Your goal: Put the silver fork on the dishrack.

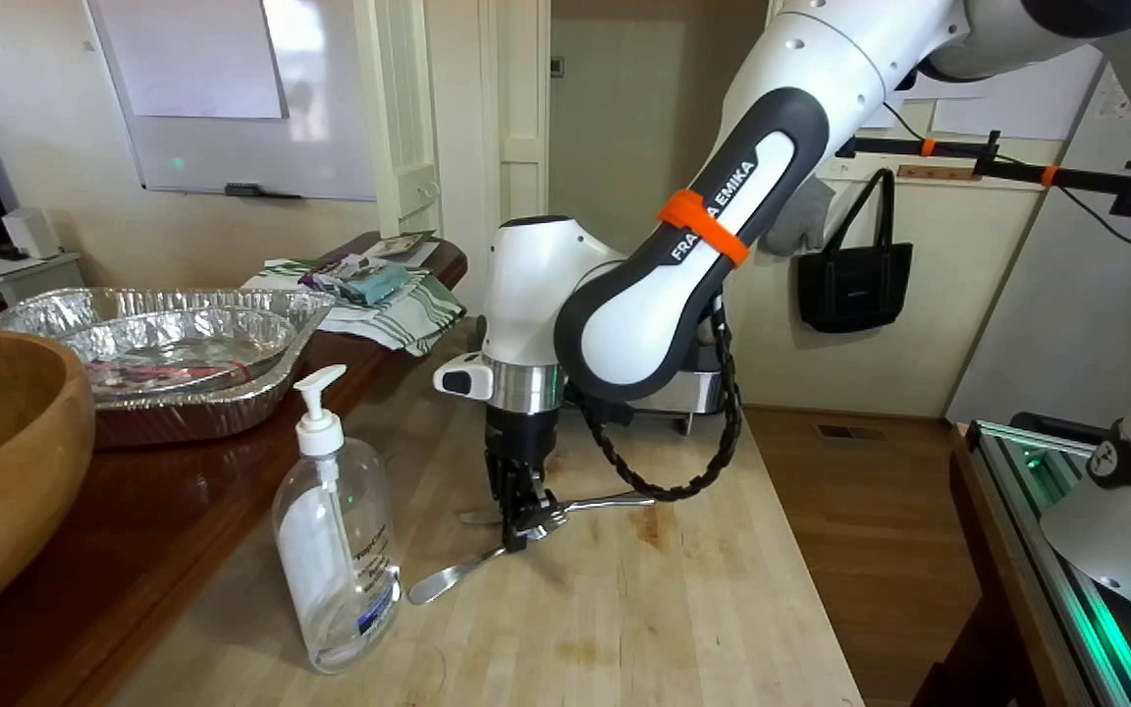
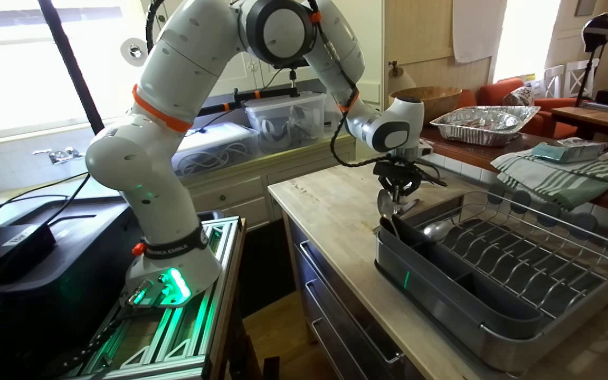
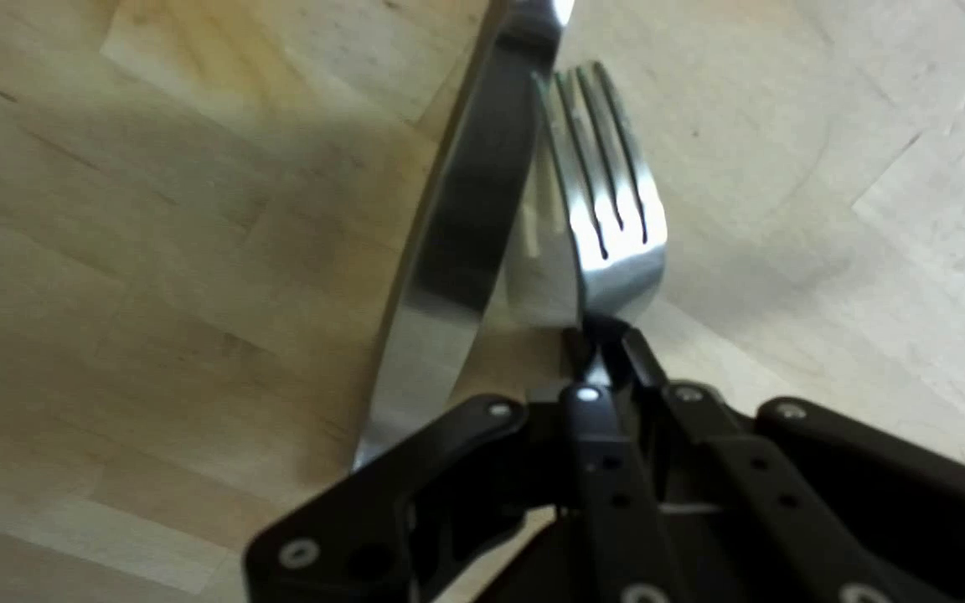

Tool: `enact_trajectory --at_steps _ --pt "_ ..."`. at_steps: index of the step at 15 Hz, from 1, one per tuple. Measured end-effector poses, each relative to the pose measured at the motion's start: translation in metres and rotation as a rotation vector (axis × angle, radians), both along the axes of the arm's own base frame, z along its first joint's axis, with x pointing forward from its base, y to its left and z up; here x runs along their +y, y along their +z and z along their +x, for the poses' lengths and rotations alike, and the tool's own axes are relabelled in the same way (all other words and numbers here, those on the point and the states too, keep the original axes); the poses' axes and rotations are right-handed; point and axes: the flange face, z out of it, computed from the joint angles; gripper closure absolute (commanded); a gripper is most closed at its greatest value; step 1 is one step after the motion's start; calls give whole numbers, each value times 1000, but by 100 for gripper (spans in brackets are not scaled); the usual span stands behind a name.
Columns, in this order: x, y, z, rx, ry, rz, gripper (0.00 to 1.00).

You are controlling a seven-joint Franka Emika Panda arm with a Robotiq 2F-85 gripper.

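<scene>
The silver fork [image 3: 616,201] shows its tines and head in the wrist view, lying over the wooden surface. My gripper [image 3: 607,353] is shut on its neck, just behind the head. In an exterior view the fork's handle [image 1: 453,577] slants away from the fingertips toward the soap bottle. Whether the fork touches the counter I cannot tell. The grey wire dishrack [image 2: 415,282], with a dark utensil trough, stands apart from the gripper [image 2: 397,196], which is behind its far end in that exterior view.
A knife [image 3: 457,218] lies close alongside the fork. Spoons [image 2: 437,230] rest in the rack's trough. The pump bottle [image 1: 338,560] stands near the counter's edge. Foil pans [image 1: 202,412], a wooden bowl [image 1: 6,471] and striped towels [image 2: 552,174] occupy the raised ledge.
</scene>
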Motion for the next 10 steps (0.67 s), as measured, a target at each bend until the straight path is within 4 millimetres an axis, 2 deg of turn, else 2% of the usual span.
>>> enact_trajectory --at_steps 5,10 --pt "-9 9 1 16 -6 -45 98" --pt "-13 30 0 12 -3 -83 98"
